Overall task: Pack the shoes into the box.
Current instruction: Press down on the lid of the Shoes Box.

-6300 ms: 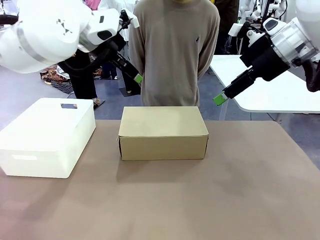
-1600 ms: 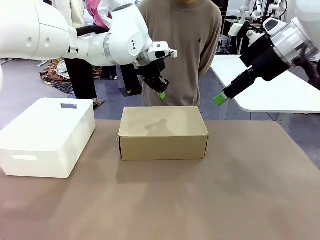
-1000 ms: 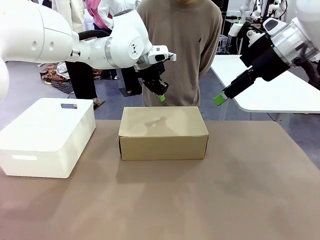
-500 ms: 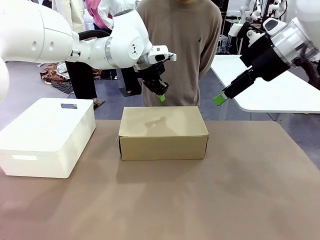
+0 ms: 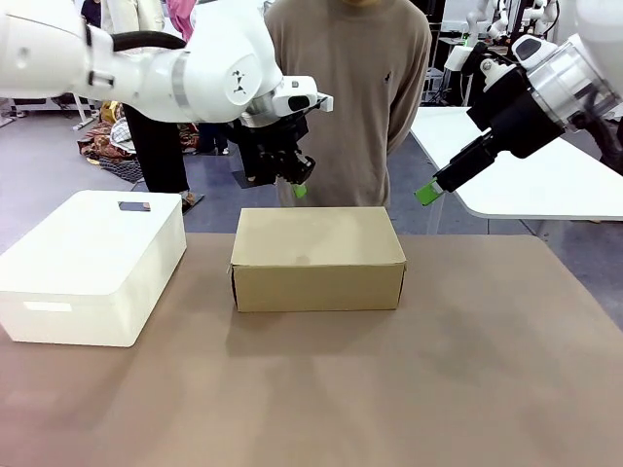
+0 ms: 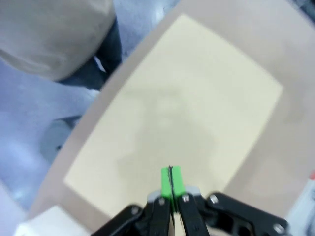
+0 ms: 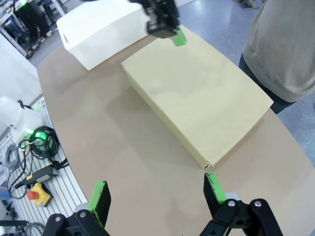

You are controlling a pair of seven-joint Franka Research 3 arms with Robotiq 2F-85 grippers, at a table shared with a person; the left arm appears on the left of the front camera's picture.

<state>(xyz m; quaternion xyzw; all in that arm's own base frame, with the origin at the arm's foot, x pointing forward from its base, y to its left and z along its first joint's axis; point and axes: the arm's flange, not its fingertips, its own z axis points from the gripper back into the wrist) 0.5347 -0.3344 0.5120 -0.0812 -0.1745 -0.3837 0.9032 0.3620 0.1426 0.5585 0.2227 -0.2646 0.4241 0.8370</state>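
Above the box, still lidded: left gripper pressed together, right gripper spread; risk of denting cardboard.

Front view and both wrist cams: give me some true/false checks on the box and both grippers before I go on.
1. The box has its lid shut. True.
2. The left gripper is wide open. False: its green pads are pressed together, holding nothing.
3. The right gripper is open. True.
4. The left gripper is resting on the white plastic box. False: it hangs above the far edge of the box.
5. The person is lifting the lid. False: no hand touches it.
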